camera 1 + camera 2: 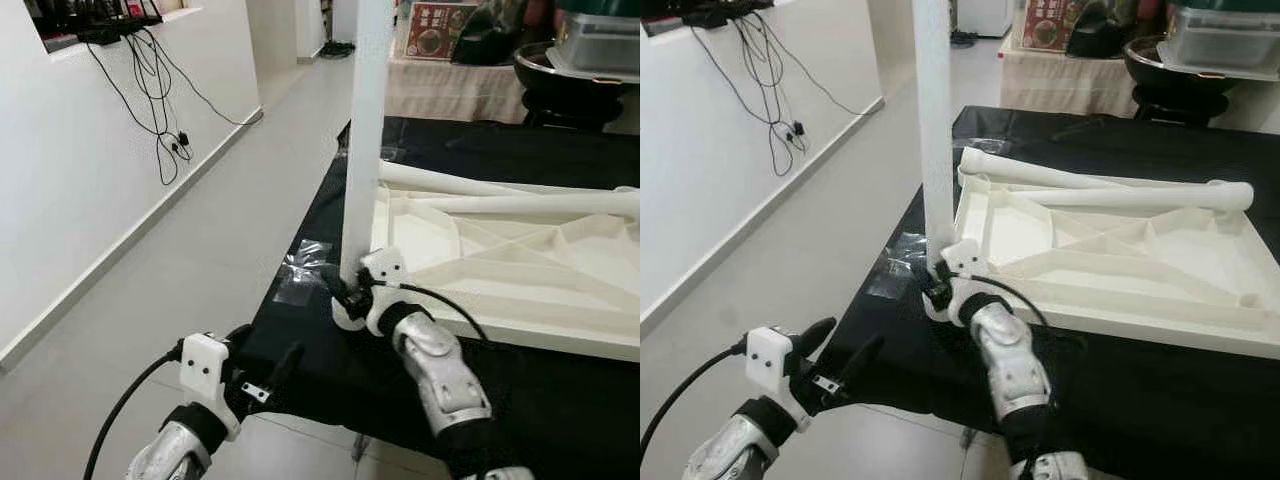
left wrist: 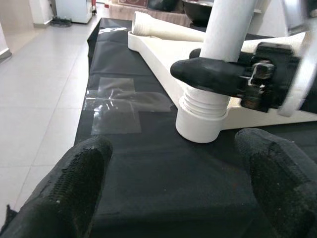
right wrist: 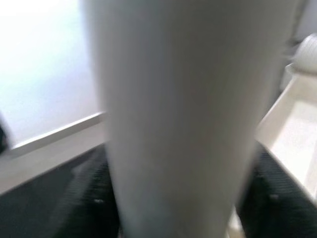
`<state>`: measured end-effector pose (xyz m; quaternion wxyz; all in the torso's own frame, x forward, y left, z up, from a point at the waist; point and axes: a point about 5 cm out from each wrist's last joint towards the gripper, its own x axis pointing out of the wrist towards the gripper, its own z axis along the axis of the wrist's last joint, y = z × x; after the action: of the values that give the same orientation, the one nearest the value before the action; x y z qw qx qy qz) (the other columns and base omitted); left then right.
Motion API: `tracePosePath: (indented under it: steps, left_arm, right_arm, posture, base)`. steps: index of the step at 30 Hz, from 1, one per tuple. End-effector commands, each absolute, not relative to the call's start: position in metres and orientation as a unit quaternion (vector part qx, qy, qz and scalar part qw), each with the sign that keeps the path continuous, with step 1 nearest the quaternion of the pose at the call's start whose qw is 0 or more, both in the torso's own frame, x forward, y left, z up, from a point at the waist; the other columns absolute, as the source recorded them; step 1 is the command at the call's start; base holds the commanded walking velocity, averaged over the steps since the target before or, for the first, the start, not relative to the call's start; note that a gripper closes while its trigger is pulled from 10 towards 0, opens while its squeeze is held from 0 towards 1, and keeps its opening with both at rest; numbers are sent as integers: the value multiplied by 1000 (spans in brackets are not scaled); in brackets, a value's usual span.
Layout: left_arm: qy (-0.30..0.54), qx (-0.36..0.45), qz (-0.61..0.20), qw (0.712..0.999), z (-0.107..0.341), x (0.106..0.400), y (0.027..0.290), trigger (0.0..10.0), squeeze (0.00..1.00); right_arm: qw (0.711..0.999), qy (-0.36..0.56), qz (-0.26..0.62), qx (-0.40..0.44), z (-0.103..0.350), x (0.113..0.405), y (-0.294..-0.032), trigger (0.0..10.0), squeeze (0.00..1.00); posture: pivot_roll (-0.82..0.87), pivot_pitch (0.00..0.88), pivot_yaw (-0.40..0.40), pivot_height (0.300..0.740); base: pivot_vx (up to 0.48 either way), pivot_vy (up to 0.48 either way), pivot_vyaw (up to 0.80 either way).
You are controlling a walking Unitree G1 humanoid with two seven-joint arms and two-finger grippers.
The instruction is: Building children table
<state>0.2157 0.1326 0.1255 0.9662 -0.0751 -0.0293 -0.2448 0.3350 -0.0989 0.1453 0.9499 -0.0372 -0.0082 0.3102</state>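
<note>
A white plastic table top (image 1: 520, 270) lies upside down on a black cloth (image 1: 470, 390). One white leg (image 1: 363, 130) stands upright in the top's near left corner socket (image 2: 198, 126), its thread showing just above the socket. My right gripper (image 1: 345, 292) is shut on this leg just above the socket, and its fingers (image 2: 213, 74) clamp the tube. Two more white legs (image 1: 1110, 190) lie loose across the top's far side. My left gripper (image 1: 262, 375) hovers open at the cloth's near left edge, short of the socket, holding nothing.
The black cloth covers a low platform whose left edge borders pale floor tiles (image 1: 200, 260). Clear plastic wrap (image 1: 305, 265) lies on the cloth beside the socket. Black cables (image 1: 150, 80) hang on the left wall. A covered table with boxes and a dark bowl (image 1: 560, 70) stands behind.
</note>
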Motion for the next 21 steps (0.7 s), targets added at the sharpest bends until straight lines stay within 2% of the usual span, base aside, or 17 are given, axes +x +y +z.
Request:
tracePosePath:
  steps: [1, 2, 3, 4, 5, 6, 10, 14, 15, 16, 18, 21]
  left_arm:
    - [-19, -76, -244, 967, 122, 217, 133, 10000, 0]
    - [-19, -76, -244, 967, 122, 217, 133, 10000, 0]
    - [-19, -76, -245, 966, 122, 217, 133, 10000, 0]
    - [-18, -76, -246, 966, 122, 217, 133, 10000, 0]
    - [-18, -77, -246, 966, 122, 217, 132, 10000, 0]
    - [-18, -78, -246, 966, 121, 217, 132, 10000, 0]
    - [-18, -79, -247, 966, 121, 218, 131, 10000, 0]
    - [-18, -79, -247, 966, 120, 218, 131, 10000, 0]
    - [-17, -79, -247, 966, 120, 218, 131, 10000, 0]
    - [-17, -79, -247, 966, 120, 217, 131, 10000, 0]
    - [-17, -79, -246, 966, 120, 217, 130, 10000, 0]
    - [-16, -79, -246, 966, 119, 216, 130, 10000, 0]
  right_arm:
    - [908, -25, 417, -33, 161, 330, -83, 10000, 1000]
    - [908, -25, 417, -33, 161, 330, -83, 10000, 1000]
    - [891, -30, 450, -45, 166, 329, -82, 10000, 1000]
    - [870, -40, 486, -64, 171, 327, -80, 10000, 839]
    - [852, -40, 516, -76, 173, 326, -80, 10000, 259]
    - [828, -36, 551, -95, 175, 328, -79, 10000, 0]
    - [787, -16, 605, -124, 178, 338, -79, 10000, 0]
    - [771, -8, 626, -118, 182, 344, -77, 10000, 0]
    - [755, -1, 646, -110, 184, 345, -76, 8667, 0]
    - [750, 5, 653, -107, 186, 347, -76, 0, 0]
    - [738, 13, 666, -104, 187, 349, -76, 0, 0]
    - [740, 14, 665, -104, 187, 350, -77, 0, 0]
  posture:
    - [38, 106, 35, 740]
    - [38, 106, 35, 740]
    - [38, 108, 35, 740]
    - [40, 105, 31, 740]
    - [40, 105, 31, 740]
    - [43, 103, 30, 740]
    - [54, 100, 27, 740]
    - [55, 99, 26, 740]
    - [63, 96, 25, 740]
    - [65, 95, 24, 740]
    - [65, 95, 22, 740]
    - [66, 96, 23, 740]
  base:
    - [0, 0, 0]
    - [0, 0, 0]
    - [0, 0, 0]
    - [0, 0, 0]
    - [0, 0, 0]
    - [0, 0, 0]
    - [0, 0, 0]
    - [0, 0, 0]
    - [0, 0, 0]
    - [0, 0, 0]
    - [0, 0, 0]
    - [0, 0, 0]
